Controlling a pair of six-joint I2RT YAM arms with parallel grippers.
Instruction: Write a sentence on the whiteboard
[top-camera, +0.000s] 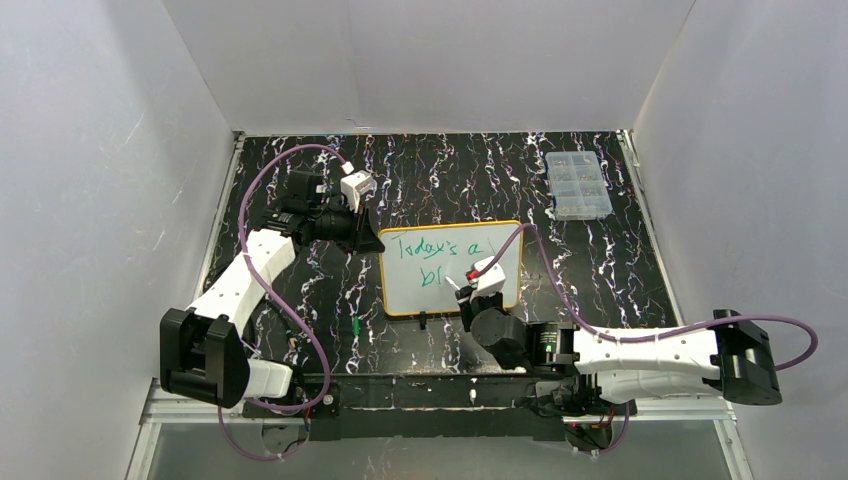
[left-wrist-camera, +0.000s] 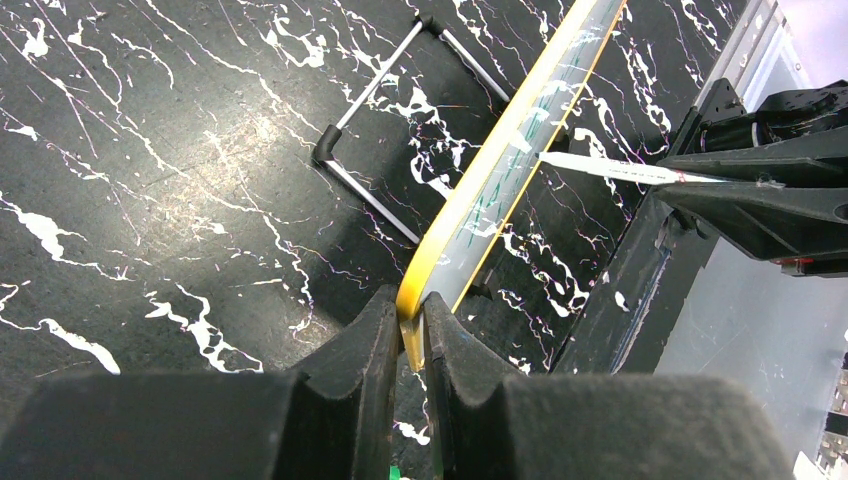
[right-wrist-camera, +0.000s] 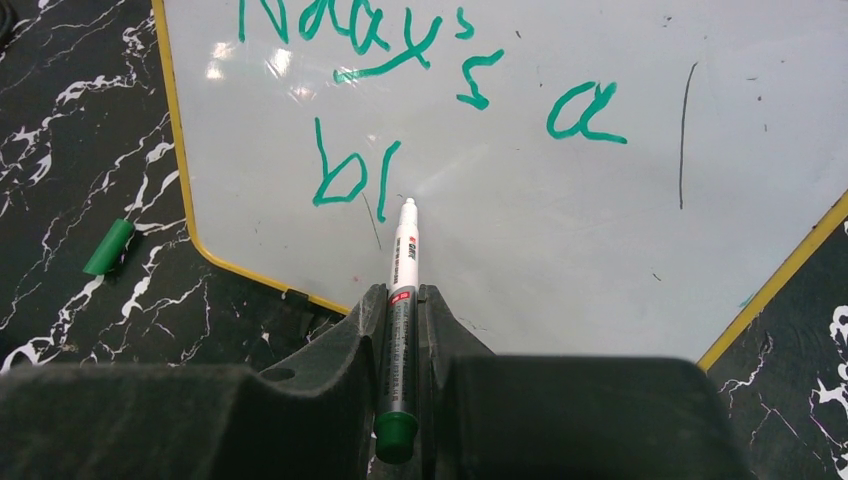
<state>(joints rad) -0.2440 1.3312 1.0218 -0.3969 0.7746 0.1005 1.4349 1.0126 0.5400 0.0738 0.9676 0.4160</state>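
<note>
Whiteboard (right-wrist-camera: 600, 250) white, frame yellow-orange, lettering green. Desk (top-camera: 600, 270) black, white veining. Marker (right-wrist-camera: 402, 270) white; loose cap (right-wrist-camera: 108, 246) green, board's 8 o'clock.

The surface (top-camera: 440, 180) is black with white veins running all over it like marble, and it shines a little where the light hits. White walls (top-camera: 430, 60) close it in on the left, the right and the far side. Over towards the far right corner sits a clear plastic box (top-camera: 578, 185), flat and divided into small compartments; whatever is in them is too small to make out. Well apart from it, nearer the front and left of the middle, a small green cap (top-camera: 356, 326) lies on its side. A thin wire frame (left-wrist-camera: 327, 148) with black rubber corners sticks out behind the whiteboard as its stand.
</note>
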